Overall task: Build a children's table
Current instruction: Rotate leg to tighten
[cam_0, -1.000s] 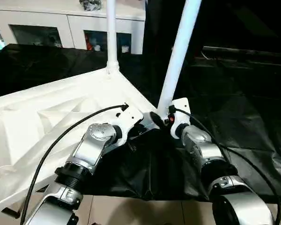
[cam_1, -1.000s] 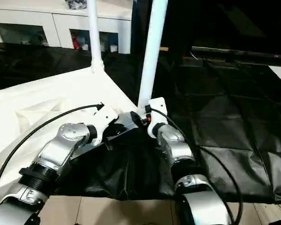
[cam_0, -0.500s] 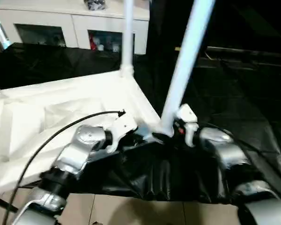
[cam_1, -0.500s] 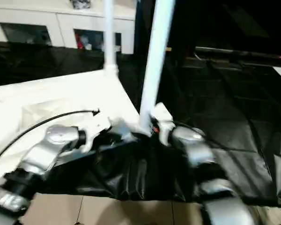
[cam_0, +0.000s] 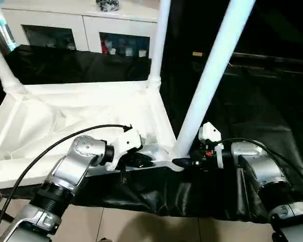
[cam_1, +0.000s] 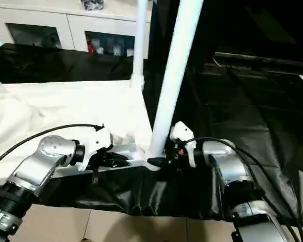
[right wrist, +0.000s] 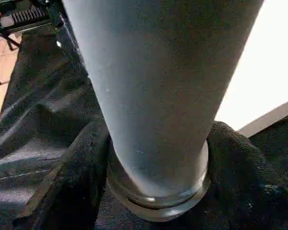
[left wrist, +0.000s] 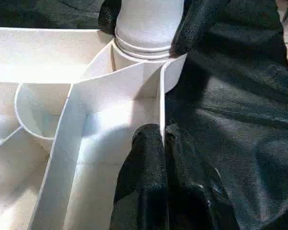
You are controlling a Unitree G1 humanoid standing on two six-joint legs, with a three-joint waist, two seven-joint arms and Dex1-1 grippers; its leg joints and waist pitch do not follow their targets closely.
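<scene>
Left eye view takes in the upturned tabletop, a big white plastic square lying ribbed side up on black sheeting, with three tapered tube legs standing from its corner sockets. Compared with a second ago the whole tabletop looks swung round in front of the robot, though the camera has shifted too; the nearest leg now leans further to the right but stands in its near corner socket, so I judge it seated or nearly so.

Behind stands a white cabinet with glass doors.

The right gripper reaches to the foot of that leg, its jaws set around the smooth tube just above the ridged collar, one black finger on each side. The left gripper has its jaws closed, pinching a thin upright rib of the underside just beside the socket, apparently steadying the top. The ribs are thin, matte and straight; the socket wall is round and smooth.
</scene>
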